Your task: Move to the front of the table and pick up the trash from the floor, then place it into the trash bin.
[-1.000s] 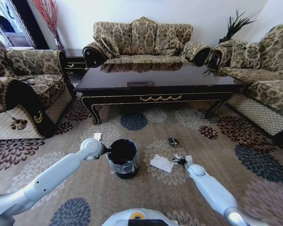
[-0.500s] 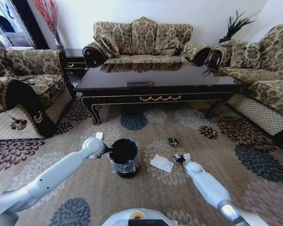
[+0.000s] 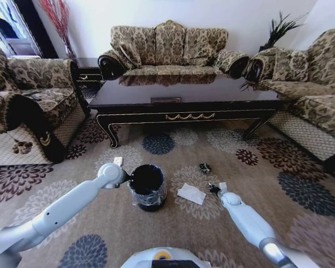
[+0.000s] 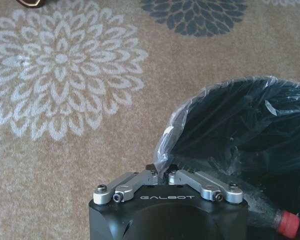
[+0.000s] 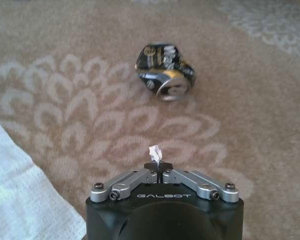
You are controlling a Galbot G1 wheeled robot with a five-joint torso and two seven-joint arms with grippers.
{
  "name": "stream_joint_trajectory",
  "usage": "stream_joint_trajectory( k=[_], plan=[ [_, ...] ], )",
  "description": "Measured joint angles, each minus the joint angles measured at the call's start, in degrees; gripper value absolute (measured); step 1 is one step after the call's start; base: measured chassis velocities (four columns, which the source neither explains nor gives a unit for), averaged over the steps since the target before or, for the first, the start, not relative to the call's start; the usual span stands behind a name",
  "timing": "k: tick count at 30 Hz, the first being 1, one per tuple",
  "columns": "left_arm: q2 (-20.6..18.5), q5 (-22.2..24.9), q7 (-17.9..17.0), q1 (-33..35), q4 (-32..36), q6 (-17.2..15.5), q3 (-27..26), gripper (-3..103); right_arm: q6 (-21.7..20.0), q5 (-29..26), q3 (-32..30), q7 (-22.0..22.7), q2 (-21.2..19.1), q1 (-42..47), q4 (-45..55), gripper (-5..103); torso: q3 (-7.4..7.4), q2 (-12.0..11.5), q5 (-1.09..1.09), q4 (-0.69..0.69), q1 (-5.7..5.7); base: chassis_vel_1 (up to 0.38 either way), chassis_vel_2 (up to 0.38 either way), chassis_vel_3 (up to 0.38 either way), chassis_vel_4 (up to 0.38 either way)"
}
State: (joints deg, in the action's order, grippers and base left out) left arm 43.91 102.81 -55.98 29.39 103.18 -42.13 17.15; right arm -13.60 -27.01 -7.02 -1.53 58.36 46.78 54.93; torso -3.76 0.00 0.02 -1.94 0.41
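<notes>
The black trash bin (image 3: 147,192) with its shiny liner (image 4: 240,135) stands on the flowered floor (image 3: 279,184), in front of the dark table (image 3: 184,92). My left gripper (image 4: 160,171) is shut on the liner's rim at the bin's left side. A clear tube with a red cap (image 4: 285,223) shows through the plastic there. My right gripper (image 5: 157,167) hangs low over the carpet to the right of the bin, shut on a tiny white scrap (image 5: 155,151). Just beyond it lies a dark crushed can (image 5: 165,72). The flat white tissue (image 3: 191,193) lies between the bin and the right gripper.
Patterned sofas stand on the left (image 3: 28,100), at the back (image 3: 170,47) and on the right (image 3: 315,84) around the table. A small white part of my left wrist shows left of the bin. Open carpet stretches between me and the table.
The left gripper and the bin have shifted slightly to the right. The right arm has drawn in a little and reached slightly forward with the scrap.
</notes>
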Motion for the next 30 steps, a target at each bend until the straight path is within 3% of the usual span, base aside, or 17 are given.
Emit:
stream_joint_trajectory(
  k=[2,8,13,14,15,19,30],
  plan=[
    [0.2,0.1,0.0,-0.6,-0.2,0.0,0.5,4,-0.2,-0.4,-0.3,0.2,-0.6,0.6,1.4,1,0.00,0.0,-0.01,0.00,0.00,0.000,0.000,0.000,0.000],
    [3.4,1.8,0.0,-8.2,-2.1,0.0,6.1,4,-2.8,-5.4,-5.9,1.7,-6.0,7.4,19.7,0,0.00,0.0,-0.01,-0.02,0.00,0.000,0.000,0.000,0.000],
    [7.9,3.1,0.2,-14.1,-5.0,0.0,10.6,4,-3.3,-7.1,-11.5,1.9,-8.7,12.6,32.3,0,0.00,0.0,-0.01,-0.04,0.00,0.000,0.000,0.000,0.000],
    [11.1,3.7,0.6,-17.4,-7.5,0.0,13.8,4,-4.2,-9.7,-15.2,2.5,-9.9,15.6,41.9,0,0.00,0.0,0.00,-0.06,0.00,0.000,0.000,0.000,0.000],
    [11.1,3.7,0.6,-17.4,-7.5,0.0,13.8,4,-4.2,-9.7,-15.2,2.5,-9.9,15.6,41.9,0,0.00,0.0,0.00,-0.06,0.00,0.000,0.000,0.000,0.000],
    [16.5,3.8,0.7,-21.0,-12.1,0.0,18.2,4,-6.3,-13.9,-19.4,3.6,-11.1,19.1,54.5,0,0.00,0.0,-0.01,0.01,0.00,0.000,0.000,0.000,0.000],
    [26.8,2.7,1.1,-24.1,-20.3,0.0,21.2,4,-6.9,-13.1,-22.8,4.4,-11.6,27.6,64.7,0,0.00,0.0,0.00,-0.03,0.00,0.000,0.000,0.000,0.000]
  ],
)
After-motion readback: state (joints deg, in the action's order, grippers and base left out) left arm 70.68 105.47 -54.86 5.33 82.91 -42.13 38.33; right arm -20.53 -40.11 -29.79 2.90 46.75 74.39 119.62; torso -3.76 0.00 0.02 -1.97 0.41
